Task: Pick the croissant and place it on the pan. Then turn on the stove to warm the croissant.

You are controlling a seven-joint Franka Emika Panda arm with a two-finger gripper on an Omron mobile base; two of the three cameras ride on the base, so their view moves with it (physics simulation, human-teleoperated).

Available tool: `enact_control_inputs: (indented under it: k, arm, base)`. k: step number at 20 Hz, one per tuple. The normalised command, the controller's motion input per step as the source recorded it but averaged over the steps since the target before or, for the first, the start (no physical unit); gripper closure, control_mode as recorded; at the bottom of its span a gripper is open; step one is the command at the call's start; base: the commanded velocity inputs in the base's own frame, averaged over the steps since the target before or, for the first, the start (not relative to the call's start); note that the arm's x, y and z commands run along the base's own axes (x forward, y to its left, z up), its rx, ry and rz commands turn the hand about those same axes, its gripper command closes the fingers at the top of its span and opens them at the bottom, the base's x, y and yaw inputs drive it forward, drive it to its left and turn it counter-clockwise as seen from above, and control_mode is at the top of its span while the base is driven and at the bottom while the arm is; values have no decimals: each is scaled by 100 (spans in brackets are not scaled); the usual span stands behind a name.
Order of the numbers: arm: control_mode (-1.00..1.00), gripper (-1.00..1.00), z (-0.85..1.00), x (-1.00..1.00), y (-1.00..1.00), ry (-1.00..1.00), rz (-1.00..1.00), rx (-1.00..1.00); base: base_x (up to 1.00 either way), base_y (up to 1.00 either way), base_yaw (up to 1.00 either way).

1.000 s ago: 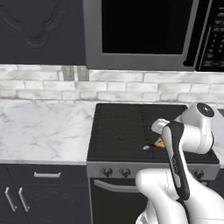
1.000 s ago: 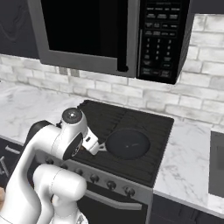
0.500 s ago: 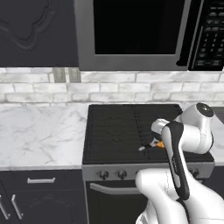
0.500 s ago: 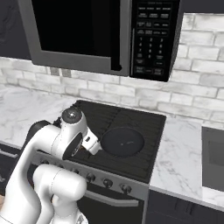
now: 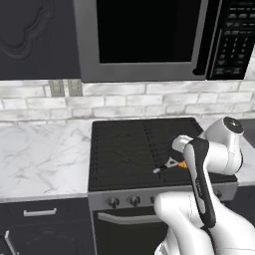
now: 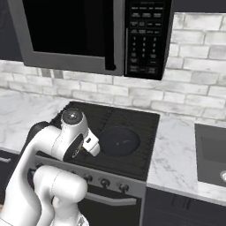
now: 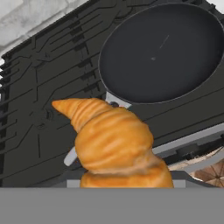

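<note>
- The croissant (image 7: 117,146) is up off the counter, carried by the tool above the near part of the stove (image 5: 124,149); the hand view has it big and golden right in front of the lens.
- A sliver of orange also peeks out beside the white wrist in the left base view.
- The tool's fingertips are buried behind the pastry, so the jaws cannot be seen directly. With the croissant hanging there in mid-air, I judge the tool clamped on it.
- The pan (image 7: 164,52) sits on the stove just beyond the croissant, its dark bowl bare and its silver-grey handle pointing back toward the near edge, passing under the pastry.
- The step in hand looks like the carry to the pan; nothing has landed yet.
- To do it well: push forward until the croissant hangs over the middle of the bowl, not over the handle or the rim, then come down low before letting go so it does not roll onto the grates.
- After that come the knobs (image 6: 105,182) along the silver front panel, near and below.
- Hard to make out: which knob feeds the pan's burner, and how high the croissant hangs above the grates.
- The arm's own bulk covers part of the stovetop in both base views.
</note>
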Motion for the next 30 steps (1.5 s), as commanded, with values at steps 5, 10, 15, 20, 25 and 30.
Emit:
enact_control_inputs:
  k: [5,10,15,20,25,30]
  arm:
    - [100,100,0,0,0,0,0,0]
    - [100,100,0,0,0,0,0,0]
    - [100,100,0,0,0,0,0,0]
    - [100,100,0,0,0,0,0,0]
    - [100,100,0,0,0,0,0,0]
    - [100,100,0,0,0,0,0,0]
  base:
    - [13,13,-11]
    - [2,32,-3]
    - [0,51,0]
    - [0,47,0]
    - [0,3,-1]
    - [4,-31,-7]
